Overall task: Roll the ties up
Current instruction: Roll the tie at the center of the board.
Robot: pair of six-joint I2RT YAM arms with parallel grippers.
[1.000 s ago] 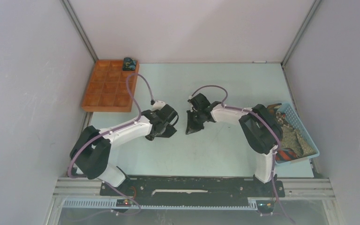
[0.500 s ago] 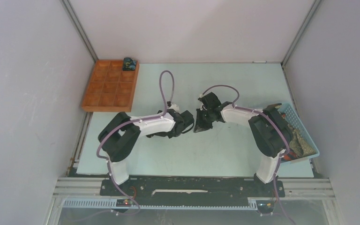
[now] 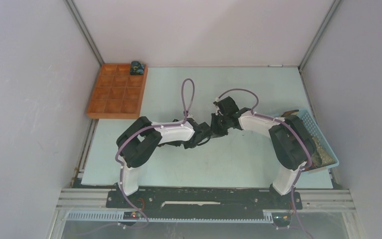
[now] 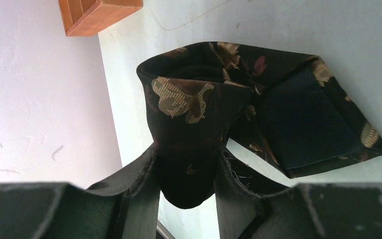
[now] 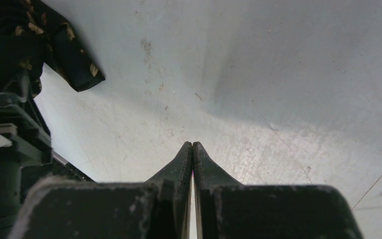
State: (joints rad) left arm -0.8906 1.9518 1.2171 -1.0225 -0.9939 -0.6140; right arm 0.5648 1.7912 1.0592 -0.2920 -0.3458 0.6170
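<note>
A black tie with a tan leaf pattern [image 4: 199, 99] is folded into a loose bundle on the pale table, and my left gripper [image 4: 188, 152] is partly open around its lower fold. In the top view the left wrist [image 3: 205, 134] sits at the table's middle, close to my right gripper [image 3: 218, 124], and the tie [image 3: 213, 130] shows only as dark bits under the left arm. My right gripper [image 5: 192, 144] is shut with nothing in it, above bare table. The same tie [image 5: 30, 40] lies at the upper left of its view. Another rolled tie [image 3: 138, 67] sits at the orange tray's back right corner.
The orange compartment tray [image 3: 117, 92] stands at the back left, and its corner [image 4: 97, 12] shows in the left wrist view. A blue mesh basket [image 3: 328, 164] at the right edge holds more ties [image 3: 321, 149]. Grey walls enclose the table on three sides.
My left arm has swung right to the table's middle, bringing its wrist close to the right gripper. The right gripper has shifted slightly right and back. The tie now sits bunched under the left arm.
</note>
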